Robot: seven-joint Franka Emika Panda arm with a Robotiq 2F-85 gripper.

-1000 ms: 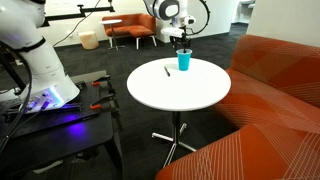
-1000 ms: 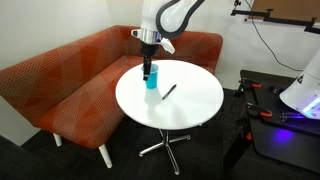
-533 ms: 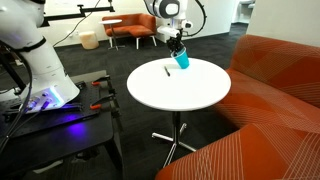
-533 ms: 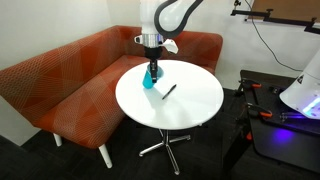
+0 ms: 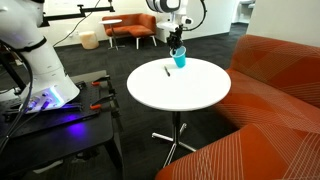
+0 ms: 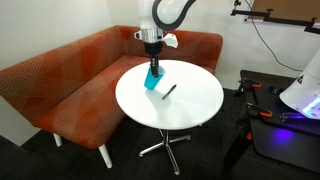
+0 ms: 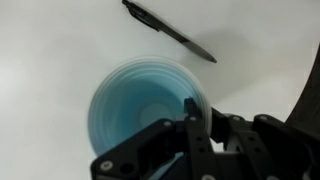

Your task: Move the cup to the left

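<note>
Gripper (image 6: pixel 152 68) clamped on blue cup (image 6: pixel 152 81) rim (cup tilted); thin pinch could slip, toppling cup onto surface (image 6: pixel 190 108).

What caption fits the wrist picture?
Gripper holds the blue cup by its rim, a pen nearby on the white table.

This looks like an office lounge doubling as a robotics test space. An orange-red upholstered corner bench (image 6: pixel 60 80) wraps a round white pedestal table (image 6: pixel 195 108) on dark carpet (image 5: pixel 105 62). An orange sofa stands further back. A white robot base (image 5: pixel 38 62) sits on a black equipment cart (image 5: pixel 65 128).
</note>
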